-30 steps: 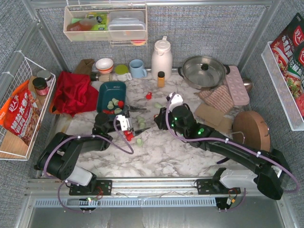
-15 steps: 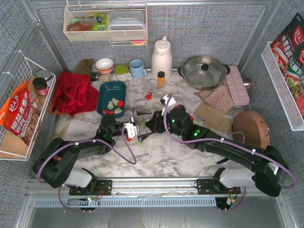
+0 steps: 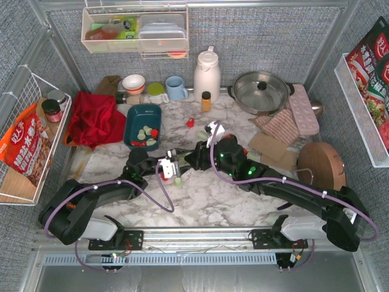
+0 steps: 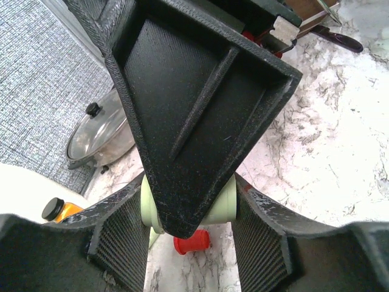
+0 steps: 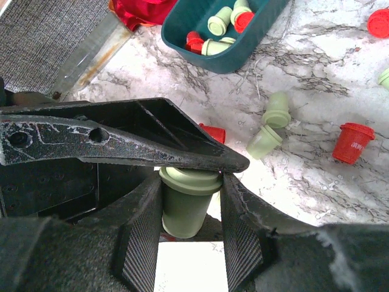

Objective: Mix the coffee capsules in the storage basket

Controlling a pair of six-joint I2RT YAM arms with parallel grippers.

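Observation:
Both grippers meet over the middle of the marble table, on one mint green capsule [image 5: 185, 210]. My right gripper [image 5: 191, 201] is shut on its rim. My left gripper [image 4: 191, 201] grips the same capsule [image 4: 223, 207] end to end, with one right finger across it in front. From above, the left gripper [image 3: 175, 169] and right gripper [image 3: 186, 162] overlap and hide that capsule. The teal storage basket [image 3: 135, 115] at back left holds red and green coffee capsules [image 3: 146, 135], also shown in the basket [image 5: 182, 24] in the right wrist view. Loose capsules lie on the table: green [image 5: 276, 109], red [image 5: 351, 143], red [image 4: 191, 242], green [image 3: 179, 180].
A lidded pot [image 3: 261, 91], a white thermos [image 3: 206, 73], an amber bottle [image 3: 206, 101] and a blue mug [image 3: 176, 88] stand along the back. A red cloth [image 3: 94, 118] lies left of the basket. A pink tray [image 3: 302, 108] and a round wooden board [image 3: 321, 165] are at the right.
The left arm swung right and the right gripper came left until they met. The left jaws narrowed from wide open onto the green capsule that the right gripper carries.

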